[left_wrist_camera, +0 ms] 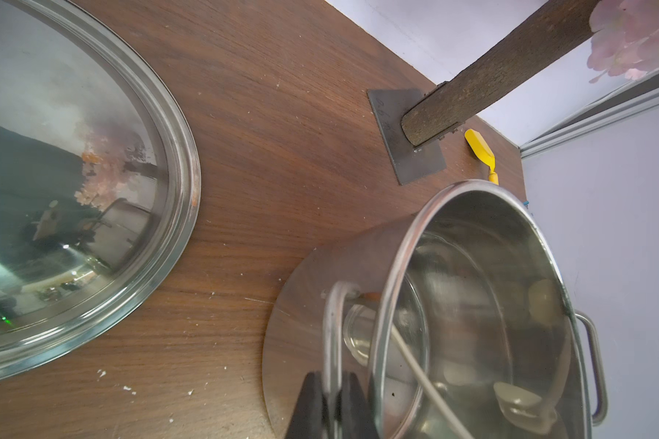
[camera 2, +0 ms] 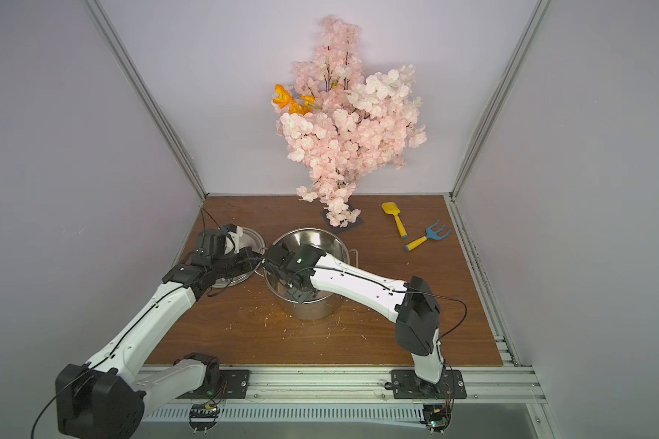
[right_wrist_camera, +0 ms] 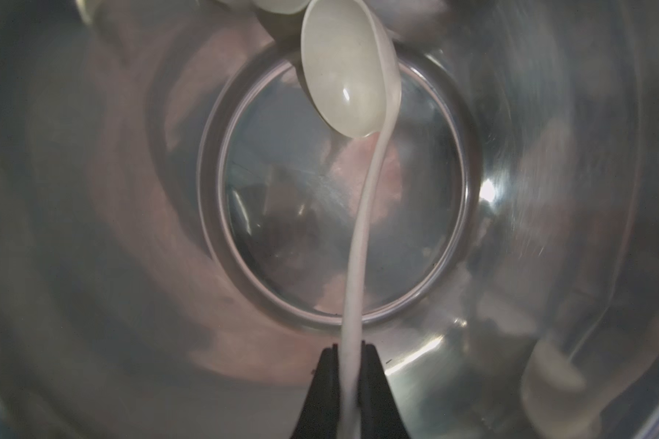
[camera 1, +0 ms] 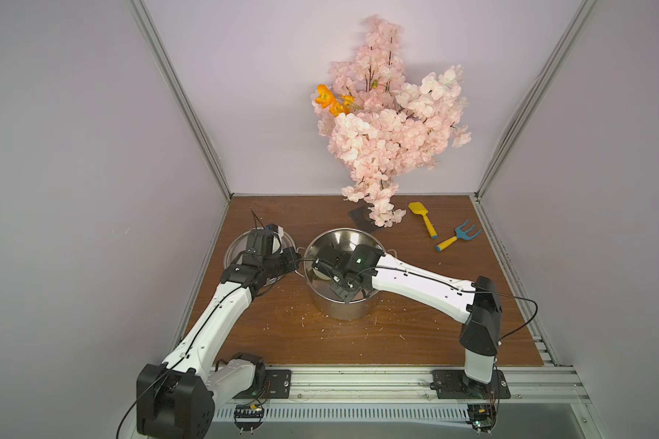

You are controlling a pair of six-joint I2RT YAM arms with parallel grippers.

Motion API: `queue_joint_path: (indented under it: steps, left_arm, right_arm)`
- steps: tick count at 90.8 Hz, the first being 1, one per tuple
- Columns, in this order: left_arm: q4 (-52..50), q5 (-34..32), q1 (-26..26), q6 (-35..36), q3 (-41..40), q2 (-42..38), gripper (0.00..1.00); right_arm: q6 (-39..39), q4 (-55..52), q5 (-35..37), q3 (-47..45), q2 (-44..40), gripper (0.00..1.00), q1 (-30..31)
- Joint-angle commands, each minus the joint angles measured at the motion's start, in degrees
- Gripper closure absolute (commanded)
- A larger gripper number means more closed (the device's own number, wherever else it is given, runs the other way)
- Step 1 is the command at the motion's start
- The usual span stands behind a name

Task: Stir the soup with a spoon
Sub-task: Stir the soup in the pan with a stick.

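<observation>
Lid's off: round steel lid lies flat on the brown wooden bench (camera 1: 415, 327), just left of the pot.

Left tool (left_wrist_camera: 331, 395) is clamped on the pot's near loop handle (left_wrist_camera: 330, 323), bracing it.

Big stainless steel pot with two loop handles (camera 1: 345, 309) stands upright mid-bench. No soup visible, just bare shiny floor and walls.

Right tool (right_wrist_camera: 350, 349) reaches in over the rim, closed on the slim handle of the long cream-white plastic ladle (right_wrist_camera: 360, 235).

Ladle's long axis runs on from the tool, steeply down into the pot. Bowl end is lowest, at the edge of the floor close to the wall, open face turned back toward the wrist camera. Can't tell if it touches the steel.

My read: setup done, we're in the stir itself. Laps completed unknown; remaining is finishing the sweep.

Far right, untouched: yellow toy shovel (camera 1: 421, 218) and blue toy rake with yellow handle (camera 1: 457, 235).
</observation>
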Motion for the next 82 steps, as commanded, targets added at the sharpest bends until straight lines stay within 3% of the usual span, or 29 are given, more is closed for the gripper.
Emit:
queue_joint_path:
  steps: [1, 28, 64, 82]
  left_arm:
    - [0.24, 1.05, -0.94, 1.55, -0.08, 0.14, 0.99]
    - [0.26, 1.63, -1.07, 1.37, -0.37, -0.44, 0.99]
    - [0.24, 1.71, -1.53, 0.86, -0.5, -0.09, 1.0]
    - [0.22, 1.7, -1.58, 1.2, -0.27, 0.23, 1.0]
  right_arm:
    - [2.05, -1.63, 3.08, -5.39, -4.86, 1.0, -0.04]
    - [2.81, 1.43, 4.22, -15.09, -12.23, 1.0, -6.5]
    - [-1.12, 2.18, -1.01, -0.9, -2.28, 1.0, -7.13]
    - [-1.22, 2.03, -2.0, -2.14, -4.24, 1.0, -3.81]
